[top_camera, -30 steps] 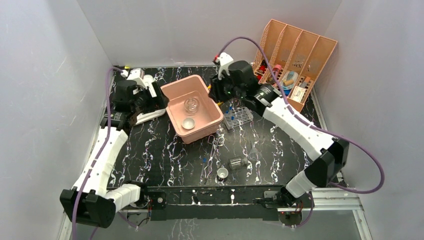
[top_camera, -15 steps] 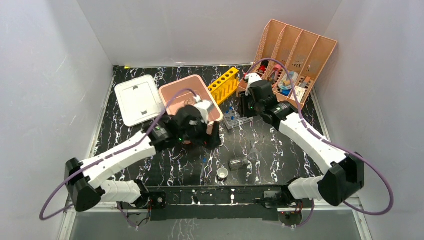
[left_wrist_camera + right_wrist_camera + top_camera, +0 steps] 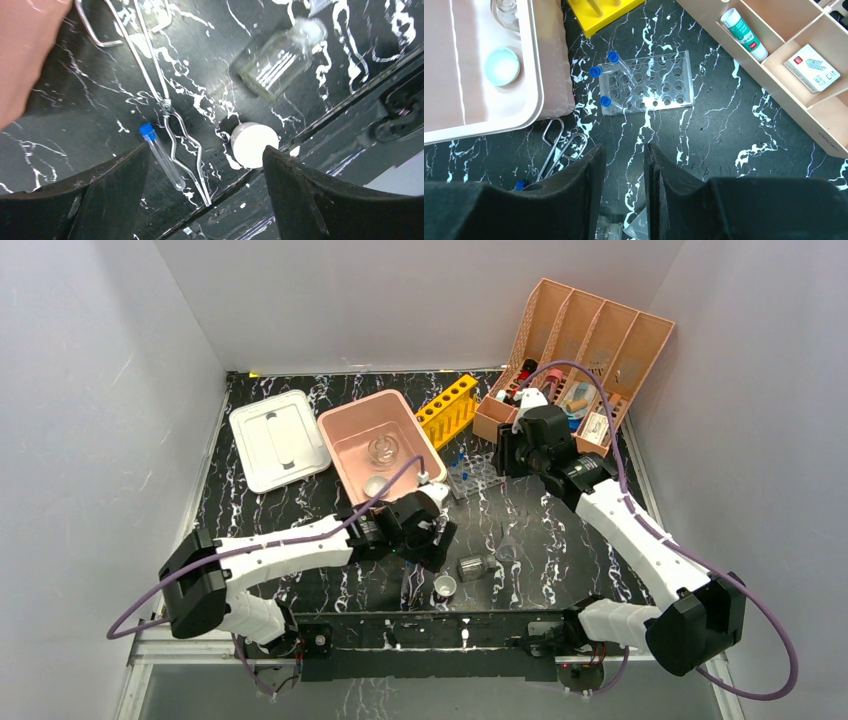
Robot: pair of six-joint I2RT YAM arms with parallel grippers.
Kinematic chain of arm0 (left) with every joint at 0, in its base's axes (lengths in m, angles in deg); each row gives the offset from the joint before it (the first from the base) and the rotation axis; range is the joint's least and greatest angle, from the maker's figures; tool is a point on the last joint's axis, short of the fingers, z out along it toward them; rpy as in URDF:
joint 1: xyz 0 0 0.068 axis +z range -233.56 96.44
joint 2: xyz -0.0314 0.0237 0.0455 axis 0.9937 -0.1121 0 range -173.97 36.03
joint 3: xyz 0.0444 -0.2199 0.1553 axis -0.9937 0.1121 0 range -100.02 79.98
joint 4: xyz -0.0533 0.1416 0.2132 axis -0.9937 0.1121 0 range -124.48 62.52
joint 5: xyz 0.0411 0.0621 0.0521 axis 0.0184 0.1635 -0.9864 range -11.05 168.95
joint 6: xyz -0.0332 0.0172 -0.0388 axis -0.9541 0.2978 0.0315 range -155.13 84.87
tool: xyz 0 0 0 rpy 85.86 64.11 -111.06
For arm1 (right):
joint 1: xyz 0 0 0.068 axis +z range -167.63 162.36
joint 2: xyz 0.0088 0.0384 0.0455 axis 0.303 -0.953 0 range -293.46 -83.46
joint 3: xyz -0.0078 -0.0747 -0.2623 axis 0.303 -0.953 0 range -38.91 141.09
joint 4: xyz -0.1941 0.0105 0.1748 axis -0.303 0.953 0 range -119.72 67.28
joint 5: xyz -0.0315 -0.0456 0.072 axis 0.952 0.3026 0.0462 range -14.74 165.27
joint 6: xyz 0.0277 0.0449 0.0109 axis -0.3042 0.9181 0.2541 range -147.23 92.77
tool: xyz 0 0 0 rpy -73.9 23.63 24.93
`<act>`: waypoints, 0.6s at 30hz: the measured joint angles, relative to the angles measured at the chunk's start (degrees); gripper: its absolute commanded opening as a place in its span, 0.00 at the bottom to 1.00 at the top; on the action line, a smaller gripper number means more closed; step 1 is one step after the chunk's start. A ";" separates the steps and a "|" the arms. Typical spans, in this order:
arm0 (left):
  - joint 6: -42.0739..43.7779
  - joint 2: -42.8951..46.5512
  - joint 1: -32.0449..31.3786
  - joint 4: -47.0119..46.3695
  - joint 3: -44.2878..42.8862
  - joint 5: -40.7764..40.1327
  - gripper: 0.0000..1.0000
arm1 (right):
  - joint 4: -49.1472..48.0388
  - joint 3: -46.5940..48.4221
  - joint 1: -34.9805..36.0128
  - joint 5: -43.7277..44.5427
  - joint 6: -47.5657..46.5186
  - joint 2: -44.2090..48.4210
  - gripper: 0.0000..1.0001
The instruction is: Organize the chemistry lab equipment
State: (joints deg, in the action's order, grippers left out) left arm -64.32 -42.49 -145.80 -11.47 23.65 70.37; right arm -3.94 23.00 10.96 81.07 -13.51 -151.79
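The left gripper [image 3: 205, 149] is hovering, jaws spread wide, over the thin metal wire tongs [image 3: 165, 106] and little white round dish [image 3: 254, 144] lying outside the large pink plastic tub [image 3: 365, 403], probably lining up a pick, while the right gripper [image 3: 622, 148] is waiting slightly apart and empty.

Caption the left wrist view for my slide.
Open left fingers above wire tongs, blue-capped tube, white dish and toppled beaker.
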 measured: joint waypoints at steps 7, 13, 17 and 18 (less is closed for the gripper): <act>1.60 -1.77 -2.38 -2.23 2.91 0.61 0.80 | -0.26 -1.42 -0.44 -0.17 -0.17 0.07 0.45; 2.49 -1.86 -2.40 -4.15 3.10 2.01 0.77 | -0.33 -2.67 -0.76 -0.66 -0.35 0.44 0.45; 3.08 -2.73 -2.40 -5.18 3.13 2.93 0.73 | -0.35 -2.78 -0.83 -0.94 -0.50 0.85 0.45; 3.23 -3.04 -2.40 -5.29 3.13 3.10 0.70 | -0.35 -2.78 -0.85 -0.98 -0.55 0.96 0.45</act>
State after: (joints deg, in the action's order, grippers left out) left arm -61.09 -45.53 -148.21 -16.76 26.77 73.48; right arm -4.29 20.22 10.11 80.08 -14.06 -150.83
